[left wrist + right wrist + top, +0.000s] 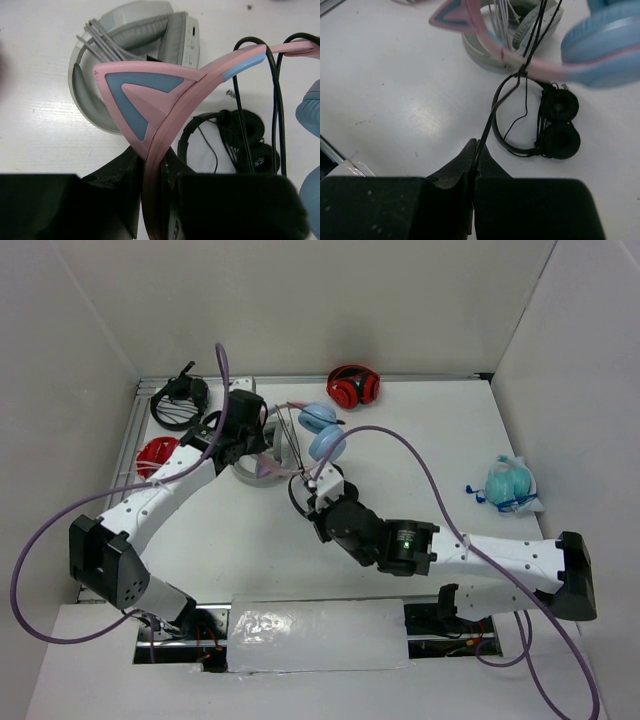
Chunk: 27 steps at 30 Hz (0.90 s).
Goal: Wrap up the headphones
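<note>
While the headphones are held a little left of the middle of the table, apparently lifted above a grey headset and a small black on-ear pair, the winding of the cable appears to be the step in hand. The pink headband is clamped by the left gripper just below one cat ear, the fingers closed as far as the band allows. The thin dark cable is pinched by the right gripper, whose fingers are pressed fully together on it. From there it is drawn taut up to the headband, where dark strands are seen crossing the band, so some turns are judged to be made already. For the next move, the cable would need to be carried round the band again by the right gripper, taut and clear of the black pair beneath, while the band is gripped firmly on the left.
</note>
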Tool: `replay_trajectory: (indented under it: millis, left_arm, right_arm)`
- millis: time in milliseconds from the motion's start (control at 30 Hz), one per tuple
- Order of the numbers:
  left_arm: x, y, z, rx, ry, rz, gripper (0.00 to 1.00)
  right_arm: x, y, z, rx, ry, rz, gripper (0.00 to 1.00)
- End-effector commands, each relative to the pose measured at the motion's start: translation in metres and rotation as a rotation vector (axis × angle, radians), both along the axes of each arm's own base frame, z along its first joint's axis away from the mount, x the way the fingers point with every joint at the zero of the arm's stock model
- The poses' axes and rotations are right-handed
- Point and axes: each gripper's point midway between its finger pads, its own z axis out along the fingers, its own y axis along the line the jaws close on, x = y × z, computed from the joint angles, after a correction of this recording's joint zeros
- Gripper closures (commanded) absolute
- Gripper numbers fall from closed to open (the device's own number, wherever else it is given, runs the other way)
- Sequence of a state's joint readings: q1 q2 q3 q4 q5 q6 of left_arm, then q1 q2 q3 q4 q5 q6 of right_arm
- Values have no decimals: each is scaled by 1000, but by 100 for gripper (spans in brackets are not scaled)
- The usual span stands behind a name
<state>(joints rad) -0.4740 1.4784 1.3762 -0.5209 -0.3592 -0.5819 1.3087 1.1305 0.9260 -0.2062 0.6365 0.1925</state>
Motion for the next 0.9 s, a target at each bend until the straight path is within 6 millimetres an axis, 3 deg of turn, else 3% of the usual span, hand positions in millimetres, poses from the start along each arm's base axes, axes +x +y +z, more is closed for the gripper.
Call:
replay_trajectory:
  millis: [0,33,167,400,467,667,867]
  left_arm:
    - [6,-6,34,-66,-146,42,100]
    - [2,-8,24,-40,-125,20,100]
    - [-6,-21,14,5,-128,-109,100]
    - [-47,-70,5,40,-171,-530,100]
    - [-59,-85,5,14,-166,-649,100]
    - [-70,-92,-11,63,-144,-744,100]
    - [-86,-102,-26,35,-108,-859,100]
  right_arm:
    - [3,6,11,-145,-5,100,100]
    - [7,16,22,-163,-11,118,100]
    - [21,19,34,-279,-123,140,100]
    - [52,1,2,-671,-273,264,100]
    - [61,-5,2,-737,-316,281,100]
    - [80,-13,15,-708,-307,311,99]
    - [104,-37,33,-669,-331,223,92]
